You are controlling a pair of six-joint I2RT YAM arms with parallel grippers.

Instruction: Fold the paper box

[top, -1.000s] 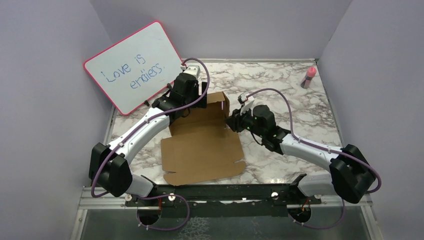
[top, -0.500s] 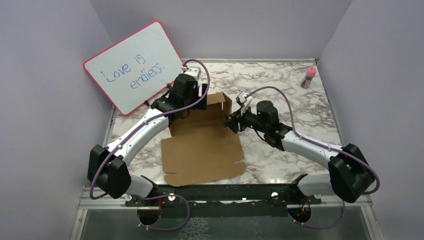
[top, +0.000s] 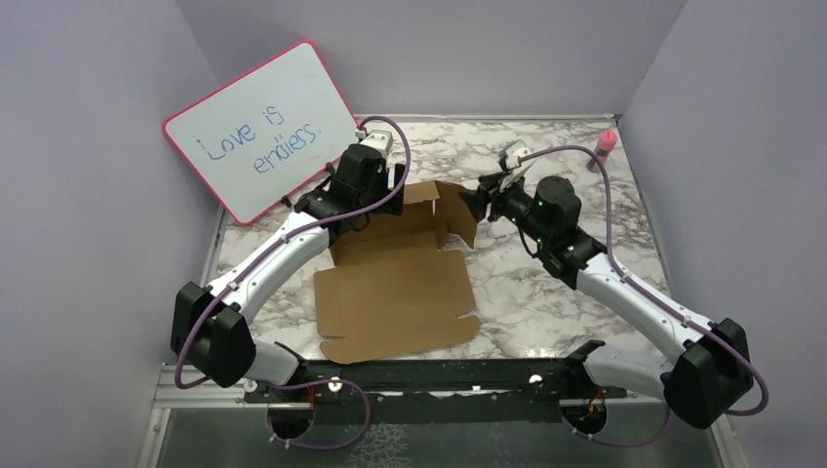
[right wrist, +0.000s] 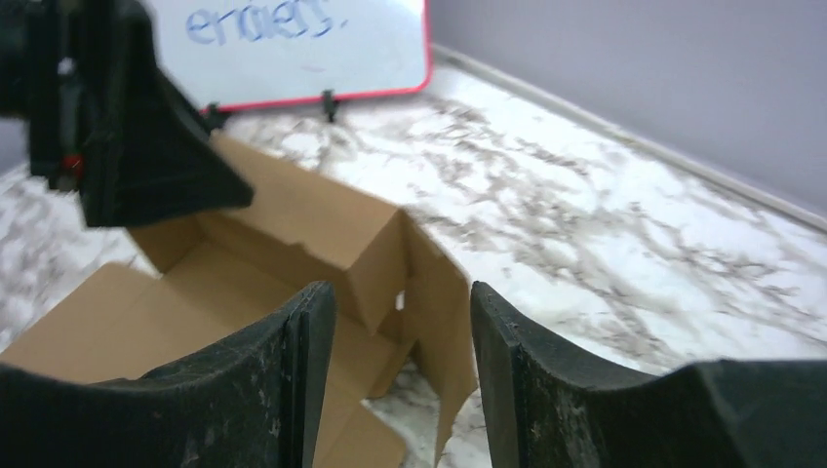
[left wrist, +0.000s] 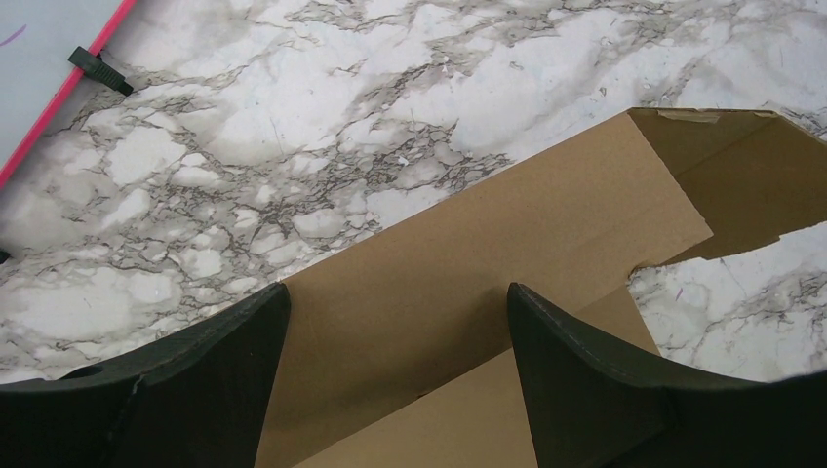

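The plain brown corrugated cardboard paper box [top: 395, 292] lies in the middle of the white-and-grey marble-patterned table [top: 585, 214], a little closer to the left edge than the right. Its near part rests flat on the top as a broad sheet, with a rounded flap toward the near edge and small slits along its right side. Along its far side a long panel stands up as a wall. At the far right corner of the sheet a shorter side flap stands as well, swung outward at an angle to that wall, with a notch below it where the marble shows through

My left arm [top: 283, 249] runs from the near left corner slantwise toward the far edge, its wrist above the far left part of the box, just in front of the pink-framed rectangular whiteboard [top: 261, 127] leaning in the far left corner. My left gripper [left wrist: 397, 302] points down over the raised wall with its two black fingers [left wrist: 224, 370] spread wide. The wall's cardboard runs across the gap between them, and I cannot tell whether either finger touches it

My right arm [top: 624, 292] stretches from the near right corner toward the middle of the far edge. My right gripper [right wrist: 400, 292] sits just right of the standing side flap, aimed left at it, fingers moderately parted with nothing between them
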